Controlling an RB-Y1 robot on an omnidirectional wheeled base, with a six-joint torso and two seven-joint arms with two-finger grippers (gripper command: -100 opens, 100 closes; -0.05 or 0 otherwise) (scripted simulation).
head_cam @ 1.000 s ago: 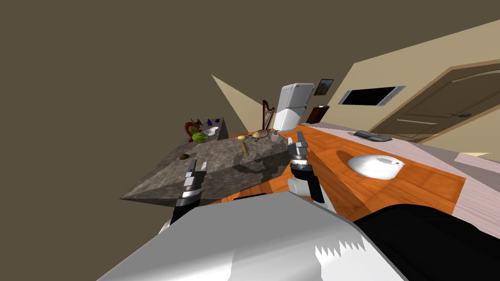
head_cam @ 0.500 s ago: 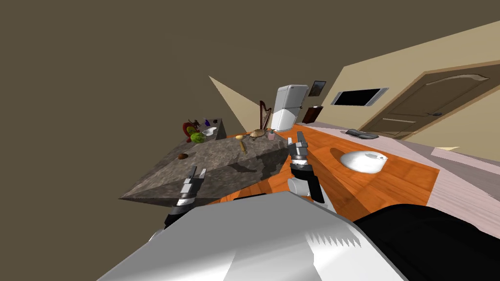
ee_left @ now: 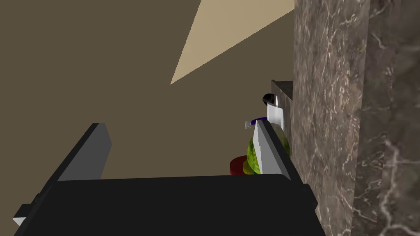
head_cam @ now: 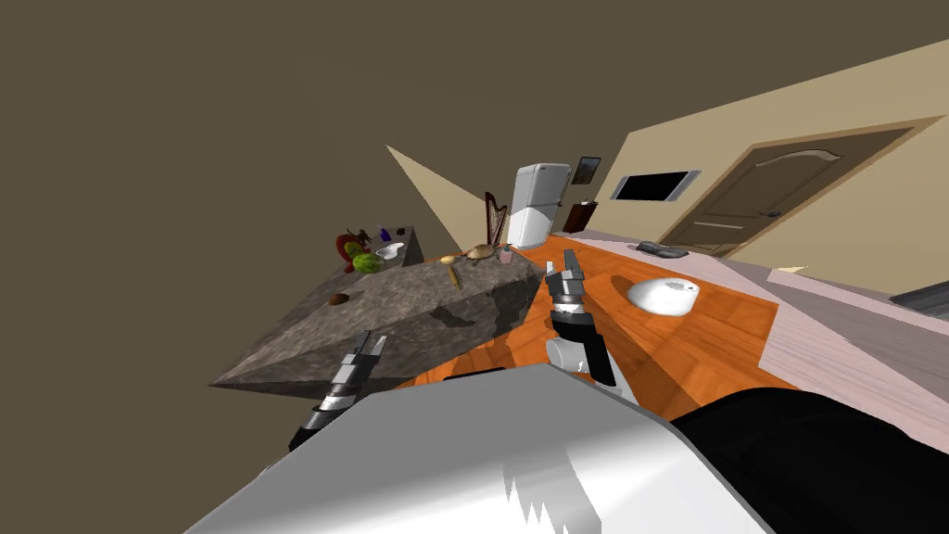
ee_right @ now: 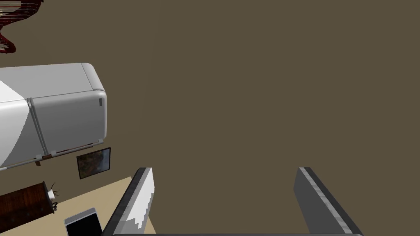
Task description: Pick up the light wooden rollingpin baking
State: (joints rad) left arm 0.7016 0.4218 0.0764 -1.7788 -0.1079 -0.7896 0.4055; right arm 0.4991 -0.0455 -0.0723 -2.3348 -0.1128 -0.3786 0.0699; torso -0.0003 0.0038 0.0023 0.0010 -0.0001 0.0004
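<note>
Pale tan wood, slim and short: the rolling pin (head_cam: 454,275) lies flat on the dark veined marble counter (head_cam: 417,306), toward its far end, its length running roughly away from the robot. It is too small in the head view to tell handles from barrel. A tan rounded lump (head_cam: 448,260) sits at its far tip; whether the two touch cannot be told. Other items on the counter: a brown basket-like piece (head_cam: 479,251) and a pink cup (head_cam: 505,256) beyond the pin to the right; a small brown lump (head_cam: 338,298) alone nearer the left edge; a green fruit (head_cam: 369,263), a red object (head_cam: 347,247) and a white bowl (head_cam: 389,249) grouped at the far left corner. The left gripper (head_cam: 373,343) hangs low by the counter's near end, well apart from the pin. In its wrist view the left gripper (ee_left: 178,151) has both blades spread with nothing between them, the counter's side face (ee_left: 328,123) just beside one blade and the green fruit (ee_left: 251,157) past it. The right gripper (head_cam: 567,264) is raised off the counter's right corner, over the orange plank floor (head_cam: 704,343) — its blades likewise stand wide apart and empty in the wrist view (ee_right: 225,196). Beyond the counter stand a harp (head_cam: 496,218) and a white fridge (head_cam: 537,199); a white domed object (head_cam: 663,295) rests on the floor to the right.
</note>
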